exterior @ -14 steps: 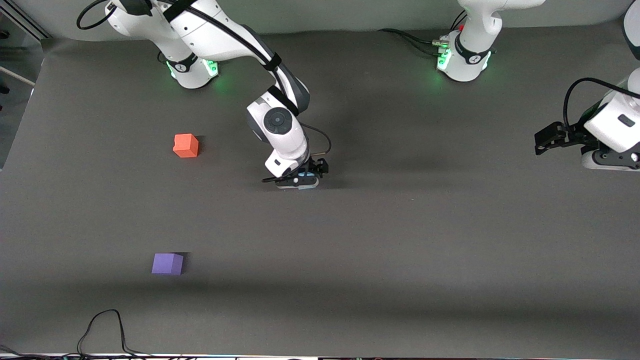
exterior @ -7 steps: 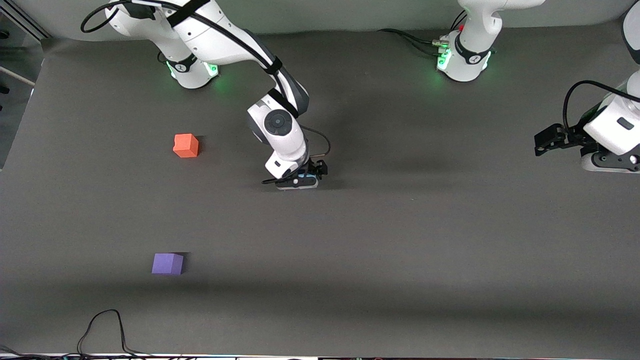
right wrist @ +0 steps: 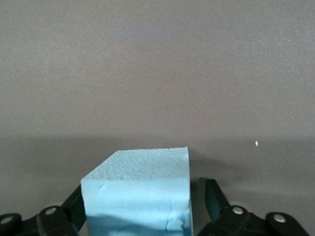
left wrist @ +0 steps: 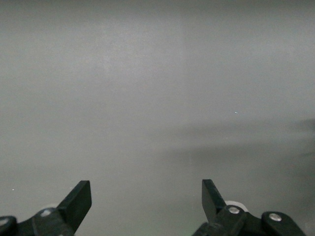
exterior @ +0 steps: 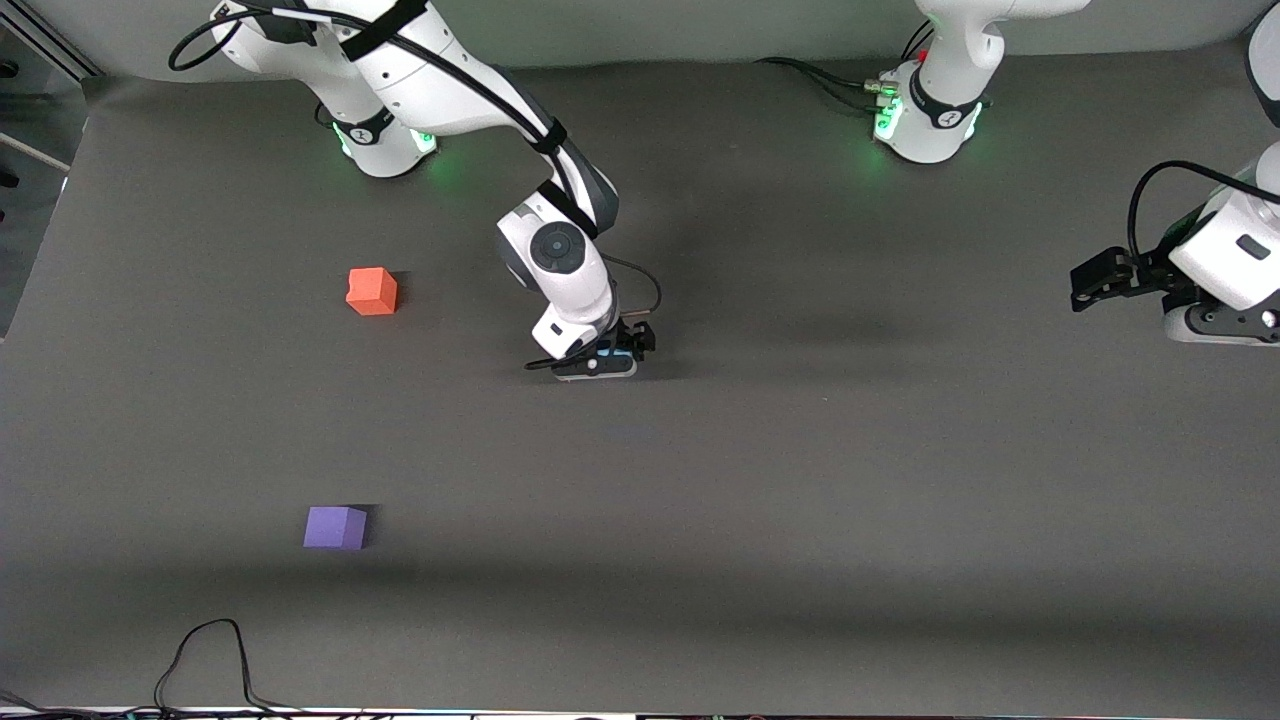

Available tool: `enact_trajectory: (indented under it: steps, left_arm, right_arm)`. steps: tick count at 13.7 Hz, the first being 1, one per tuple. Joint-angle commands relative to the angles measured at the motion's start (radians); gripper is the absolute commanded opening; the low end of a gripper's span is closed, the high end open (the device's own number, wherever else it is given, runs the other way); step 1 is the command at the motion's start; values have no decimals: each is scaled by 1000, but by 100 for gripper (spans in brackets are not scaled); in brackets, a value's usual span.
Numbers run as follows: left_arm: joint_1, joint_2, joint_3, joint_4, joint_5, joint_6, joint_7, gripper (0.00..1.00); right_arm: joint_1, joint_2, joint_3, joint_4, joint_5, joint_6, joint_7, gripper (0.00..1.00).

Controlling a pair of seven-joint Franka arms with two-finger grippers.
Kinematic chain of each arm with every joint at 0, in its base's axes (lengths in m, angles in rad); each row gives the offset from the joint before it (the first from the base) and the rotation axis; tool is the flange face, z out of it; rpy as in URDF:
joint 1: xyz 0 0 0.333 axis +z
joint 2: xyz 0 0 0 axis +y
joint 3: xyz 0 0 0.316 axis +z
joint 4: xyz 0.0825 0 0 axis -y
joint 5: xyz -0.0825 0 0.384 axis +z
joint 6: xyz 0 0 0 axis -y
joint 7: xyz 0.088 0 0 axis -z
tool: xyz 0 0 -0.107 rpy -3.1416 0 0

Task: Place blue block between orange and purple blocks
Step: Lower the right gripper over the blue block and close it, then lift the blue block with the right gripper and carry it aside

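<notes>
The blue block (right wrist: 138, 191) sits on the dark mat near the table's middle, and only a sliver of it shows in the front view (exterior: 606, 353). My right gripper (exterior: 603, 358) is low over it, its jaws open to either side (right wrist: 142, 199), with a small gap at one finger (right wrist: 209, 196). The orange block (exterior: 372, 291) lies toward the right arm's end. The purple block (exterior: 335, 527) lies nearer the front camera than the orange one. My left gripper (exterior: 1088, 283) waits open and empty at the left arm's end, over bare mat (left wrist: 146, 196).
A black cable (exterior: 205, 655) loops on the mat at the edge nearest the front camera, close to the purple block. The arm bases (exterior: 925, 120) stand along the table's back edge.
My right arm has shifted very slightly at the blue block, with the gripper staying around it. The left arm and the orange and purple blocks have not moved.
</notes>
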Motion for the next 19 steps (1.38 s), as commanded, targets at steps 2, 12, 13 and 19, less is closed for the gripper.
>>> enact_trajectory:
  steps: [2,12,13,19]
  left_arm:
    - [8,-2,-9,14,-11,-24,19,100]
    - [3,6,-7,23,-6,-31,24,100]
    - [2,6,-8,23,-5,-28,26,100]
    - [3,9,-8,23,-6,-26,50,100]
  right_arm:
    - [1,-23,-11,-1,-10,-11,-4,61]
    - [-8,-330,-118,255,5,-700,-99,47]
    - [-8,-347,-121,315,7,-776,-103,47]
    - [-11,-505,-295,411,5,-1084,-397,47]
